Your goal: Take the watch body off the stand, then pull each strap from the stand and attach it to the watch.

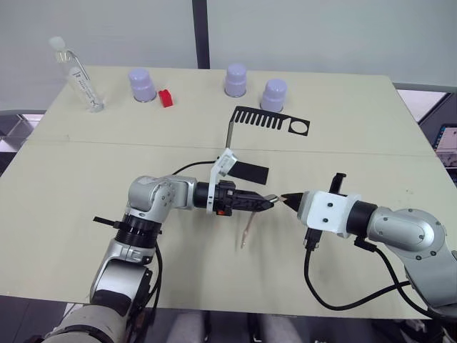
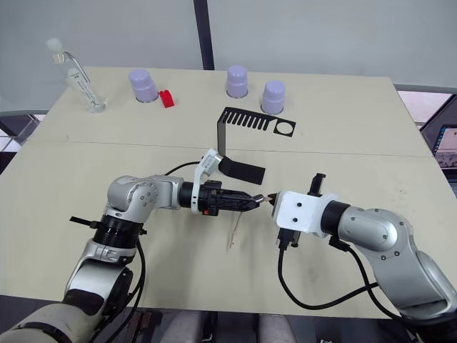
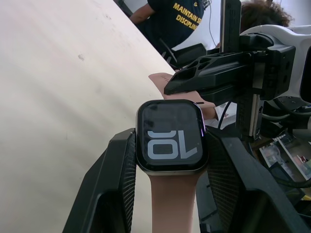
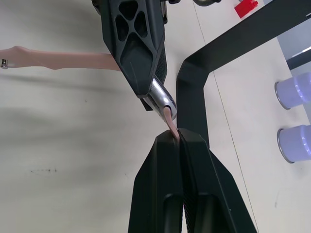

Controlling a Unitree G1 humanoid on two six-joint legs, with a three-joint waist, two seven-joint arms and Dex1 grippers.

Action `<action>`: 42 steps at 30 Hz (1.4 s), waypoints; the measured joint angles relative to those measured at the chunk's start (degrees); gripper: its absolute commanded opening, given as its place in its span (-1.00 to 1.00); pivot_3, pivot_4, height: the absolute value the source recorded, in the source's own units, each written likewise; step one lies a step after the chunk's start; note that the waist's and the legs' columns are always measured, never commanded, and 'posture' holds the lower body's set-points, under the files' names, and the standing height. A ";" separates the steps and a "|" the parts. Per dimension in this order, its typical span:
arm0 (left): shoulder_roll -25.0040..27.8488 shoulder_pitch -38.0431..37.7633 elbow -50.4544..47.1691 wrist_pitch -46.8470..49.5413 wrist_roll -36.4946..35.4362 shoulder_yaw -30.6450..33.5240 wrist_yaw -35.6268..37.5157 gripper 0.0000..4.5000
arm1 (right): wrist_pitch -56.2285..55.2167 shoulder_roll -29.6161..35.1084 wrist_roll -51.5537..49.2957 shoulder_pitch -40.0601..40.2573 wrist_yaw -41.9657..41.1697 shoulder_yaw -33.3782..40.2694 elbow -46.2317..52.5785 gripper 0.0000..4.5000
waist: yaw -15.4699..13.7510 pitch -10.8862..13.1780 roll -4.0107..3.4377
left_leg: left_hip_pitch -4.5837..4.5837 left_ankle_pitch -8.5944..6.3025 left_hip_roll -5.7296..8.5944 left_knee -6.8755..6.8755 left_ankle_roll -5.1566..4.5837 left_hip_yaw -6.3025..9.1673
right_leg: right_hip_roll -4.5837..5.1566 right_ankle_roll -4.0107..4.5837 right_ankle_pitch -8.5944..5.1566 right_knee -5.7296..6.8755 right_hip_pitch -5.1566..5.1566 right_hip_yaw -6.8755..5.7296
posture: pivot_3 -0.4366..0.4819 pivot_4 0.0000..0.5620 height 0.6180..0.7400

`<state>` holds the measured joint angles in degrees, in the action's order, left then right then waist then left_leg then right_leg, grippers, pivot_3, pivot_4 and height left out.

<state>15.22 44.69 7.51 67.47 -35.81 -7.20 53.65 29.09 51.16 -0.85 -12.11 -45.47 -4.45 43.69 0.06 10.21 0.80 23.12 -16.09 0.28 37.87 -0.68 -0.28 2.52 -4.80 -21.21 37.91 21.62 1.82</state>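
Above the middle of the desk [image 1: 86,171], between my two arms: the watch body [image 3: 171,137], clamped between the fingers of my left tool [image 1: 265,204], screen facing that wrist camera. One strap [image 1: 246,230], already on the watch body, hangs from it down toward the desk. Second strap [image 3: 181,92], pinched flat between the closed fingers of my right tool [image 1: 287,199], its free end touching the far edge of the watch body. The two tools meet tip to tip. Stand [image 1: 258,118]: behind them on the desk, slotted arm and ring bare. Behind it: three lilac cups [image 1: 235,80], one small red item [image 1: 166,98].
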 measured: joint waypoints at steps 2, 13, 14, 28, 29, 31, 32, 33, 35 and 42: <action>-0.11 0.00 0.00 -0.01 0.00 0.05 -0.16 -0.29 | 0.03 0.00 0.06 0.00 0.00 0.02 -0.03 -1.00 | 0.01 0.00 0.00 | 0.00 0.00 0.00 0.00 0.00 0.00 | 0.00 0.00 0.00 0.00 0.00 0.00 | -0.05 -0.47 1.00; -0.53 0.00 0.00 0.02 0.00 0.25 -0.79 -0.29 | 0.11 -0.11 0.12 -0.23 0.00 0.00 -0.42 -1.00 | 0.00 0.00 0.00 | 0.00 0.00 0.00 0.00 0.00 0.00 | 0.00 0.00 0.00 0.00 0.00 0.00 | -0.05 -0.47 1.00; -0.64 0.00 0.00 0.05 0.00 0.37 -0.94 -0.29 | 0.11 -0.11 0.16 -0.25 0.00 0.01 -0.48 -1.00 | 0.00 0.00 0.00 | 0.00 0.00 0.00 0.00 0.00 0.00 | 0.00 0.00 0.00 0.00 0.00 0.00 | -0.05 -0.47 1.00; -0.85 0.01 -0.01 0.05 -0.01 0.53 -1.10 -0.29 | 0.11 -0.34 0.18 -0.37 0.00 -0.05 -0.92 -1.00 | 0.00 0.00 0.00 | 0.00 0.00 0.00 0.00 0.00 0.00 | 0.00 0.00 0.00 0.00 0.00 0.00 | -0.05 -0.47 1.00; -0.89 0.01 -0.01 0.06 -0.01 0.55 -1.12 -0.29 | 0.11 -0.40 0.18 -0.37 0.00 -0.06 -1.00 -1.00 | 0.00 0.00 0.00 | 0.00 0.00 0.00 0.00 0.00 0.00 | 0.00 0.00 0.00 0.00 0.00 0.00 | -0.05 -0.47 1.00; -0.94 0.02 -0.01 0.07 -0.01 0.57 -1.12 -0.29 | 0.15 -0.45 0.18 -0.38 0.00 -0.06 -1.03 -1.00 | 0.00 0.00 0.00 | 0.00 0.00 0.00 0.00 0.00 0.00 | 0.00 0.00 0.00 0.00 0.00 0.00 | -0.05 -0.47 1.00; -0.97 0.02 -0.01 0.07 -0.01 0.57 -1.12 -0.29 | 0.22 -0.48 0.18 -0.38 0.00 -0.05 -1.03 -1.00 | 0.01 0.00 0.00 | 0.00 0.00 0.00 0.00 0.00 0.00 | 0.00 0.00 0.00 0.00 0.00 0.00 | -0.05 -0.47 1.00; -0.99 0.02 -0.01 0.07 -0.01 0.57 -1.12 -0.29 | 0.32 -0.53 0.18 -0.39 0.00 -0.05 -1.03 -1.00 | 0.01 0.00 0.00 | 0.00 0.00 0.00 0.00 0.00 0.00 | 0.00 0.00 0.00 -0.01 0.00 0.00 | -0.05 -0.47 1.00; -1.04 0.02 -0.01 0.06 -0.01 0.57 -1.13 -0.29 | 0.74 -0.66 0.17 -0.43 0.00 -0.05 -1.02 -1.00 | 0.01 0.00 0.00 | 0.00 0.00 0.00 0.00 0.00 0.00 | 0.00 0.00 0.00 0.00 0.00 0.00 | -0.05 -0.47 1.00; -1.37 0.04 0.00 0.04 0.00 0.56 -1.21 -0.29 | 1.49 -0.77 0.15 -0.47 0.00 -0.02 -1.02 -1.00 | 0.01 0.00 0.00 | 0.00 0.00 0.00 0.00 0.00 0.00 | 0.00 0.00 0.00 -0.01 0.00 0.00 | -0.05 -0.47 1.00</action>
<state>13.85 44.73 7.50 67.51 -35.81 -6.65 52.44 30.57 50.39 -0.69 -12.58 -45.47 -4.46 42.67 0.06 10.21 0.80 23.12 -16.09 0.28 37.87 -0.68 -0.28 2.52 -4.80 -21.21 37.90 21.62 1.82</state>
